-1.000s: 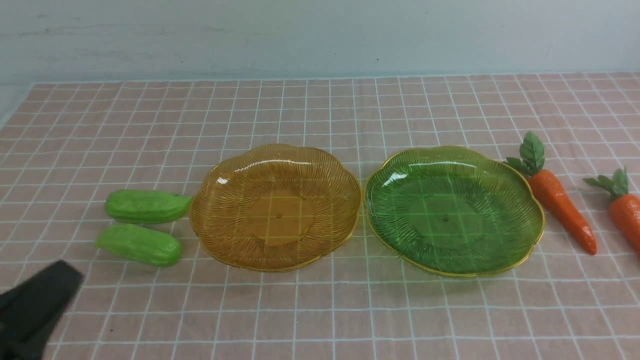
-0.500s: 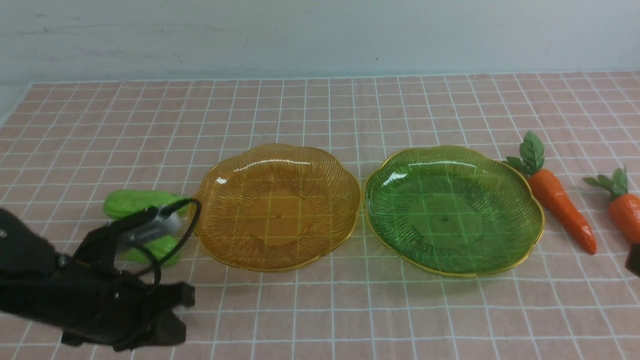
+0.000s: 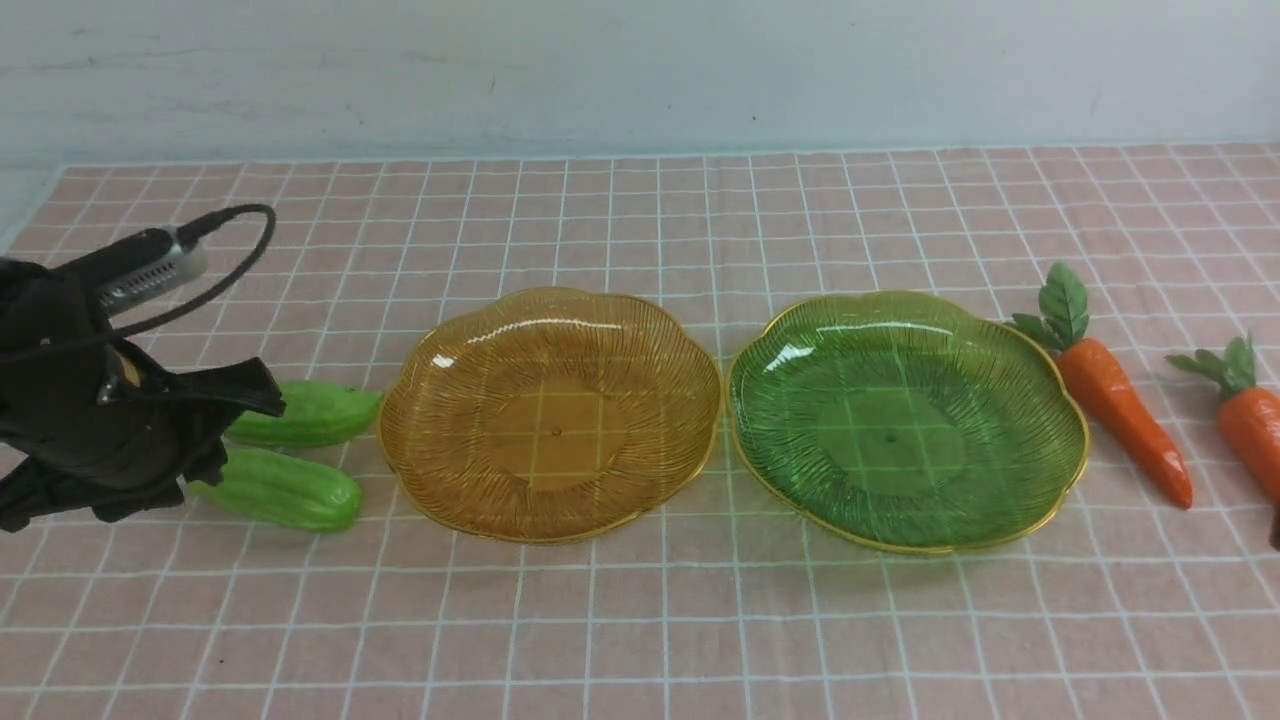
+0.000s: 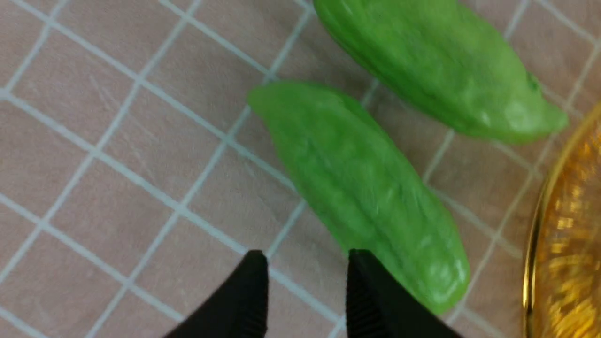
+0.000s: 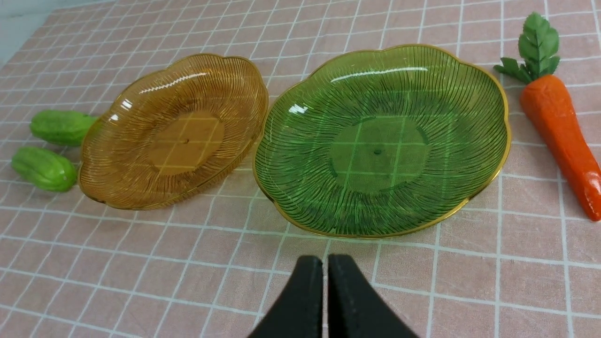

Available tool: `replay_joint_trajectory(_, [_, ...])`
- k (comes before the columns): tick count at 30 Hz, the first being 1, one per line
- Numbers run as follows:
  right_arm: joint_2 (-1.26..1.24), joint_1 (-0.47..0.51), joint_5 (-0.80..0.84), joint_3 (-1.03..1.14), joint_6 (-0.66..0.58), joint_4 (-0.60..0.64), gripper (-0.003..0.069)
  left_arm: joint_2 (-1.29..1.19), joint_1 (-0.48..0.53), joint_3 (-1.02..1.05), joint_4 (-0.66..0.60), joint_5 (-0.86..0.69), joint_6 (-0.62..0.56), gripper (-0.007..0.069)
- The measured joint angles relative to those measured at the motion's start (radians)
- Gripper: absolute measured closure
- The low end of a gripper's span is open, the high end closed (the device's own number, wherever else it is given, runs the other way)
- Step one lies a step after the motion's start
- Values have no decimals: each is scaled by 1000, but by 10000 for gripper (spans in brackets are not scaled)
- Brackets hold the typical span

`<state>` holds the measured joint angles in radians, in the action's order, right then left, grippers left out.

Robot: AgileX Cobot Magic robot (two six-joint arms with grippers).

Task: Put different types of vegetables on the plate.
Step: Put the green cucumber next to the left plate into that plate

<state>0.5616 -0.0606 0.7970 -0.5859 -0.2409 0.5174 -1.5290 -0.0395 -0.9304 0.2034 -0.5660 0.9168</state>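
Two bumpy light-green cucumbers lie left of the amber plate (image 3: 555, 430), one farther (image 3: 315, 412) and one nearer (image 3: 290, 492). My left arm (image 3: 90, 420) hangs over their left ends. In the left wrist view my left gripper (image 4: 307, 263) is open with only cloth in the gap. The nearer cucumber (image 4: 361, 188) lies just beside one finger, and the other cucumber (image 4: 436, 65) is beyond it. Two orange carrots (image 3: 1120, 410) (image 3: 1255, 425) lie right of the green plate (image 3: 905, 430). My right gripper (image 5: 325, 263) is shut and empty, above the cloth in front of the green plate (image 5: 380, 141).
Both plates are empty and sit side by side mid-table on a pink checked cloth (image 3: 640, 620). A pale wall (image 3: 640, 70) bounds the far edge. The amber plate's rim (image 4: 540, 234) is close to the nearer cucumber's end.
My left arm has swung in from the lower left corner, up over the cucumbers' left ends, and its jaws have parted. The vegetables and plates have not moved.
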Motion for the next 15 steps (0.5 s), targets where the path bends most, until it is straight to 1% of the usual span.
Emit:
replay_joint_trajectory(4, [0, 0, 1, 0, 0, -3, 643, -69, 0, -2, 83, 133, 246, 186])
replay_joint_trajectory(6, [0, 0, 1, 0, 0, -4, 639, -102, 0, -3, 95, 162, 316, 137])
replay_joint_trajectory(8, [0, 0, 1, 0, 0, -4, 638, -137, 0, -4, 99, 171, 372, 111])
replay_joint_trajectory(11, [0, 0, 12, 0, 0, -3, 638, -193, 0, -4, 101, 184, 438, 99])
replay_joint_trajectory(15, [0, 0, 37, 0, 0, 31, 638, -261, 0, -11, 103, 221, 461, 99])
